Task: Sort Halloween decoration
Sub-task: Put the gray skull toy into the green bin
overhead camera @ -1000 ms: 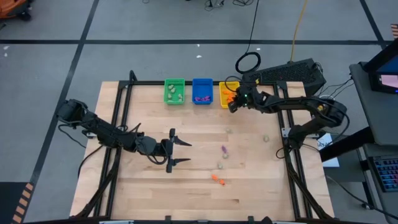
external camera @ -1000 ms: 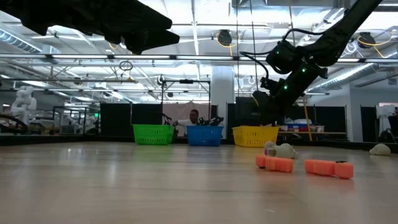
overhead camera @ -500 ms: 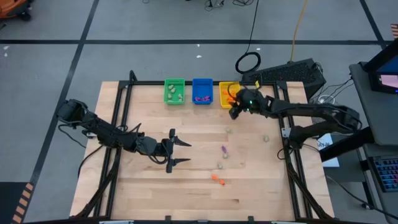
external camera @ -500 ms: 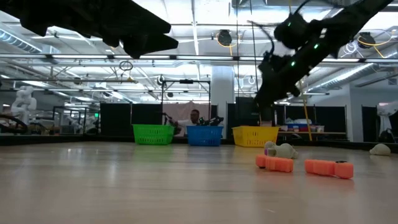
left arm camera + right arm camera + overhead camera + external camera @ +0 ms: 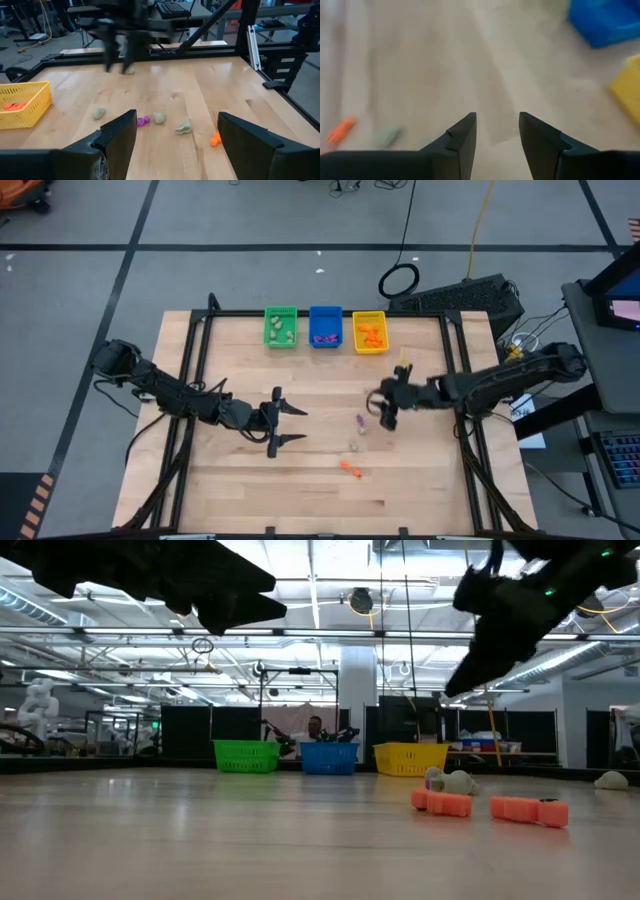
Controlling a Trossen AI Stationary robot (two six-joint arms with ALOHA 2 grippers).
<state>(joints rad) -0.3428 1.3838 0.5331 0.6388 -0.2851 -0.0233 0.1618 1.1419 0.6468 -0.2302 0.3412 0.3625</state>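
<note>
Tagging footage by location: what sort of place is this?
Probably a robotics lab or workshop: a wooden table in a black frame, a keyboard beside it, taped floor lines, and more benches under exposed ceiling trusses in the low view.

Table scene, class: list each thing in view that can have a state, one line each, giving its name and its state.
Left gripper: open, empty, above the table.
Right gripper: open, empty, above the loose trinkets.
Green bin: holds pale trinkets.
Blue bin: holds purple trinkets.
Yellow bin: holds orange trinkets.
Orange trinket: loose on the table, unsorted.
Purple trinket: loose, unsorted.
</note>
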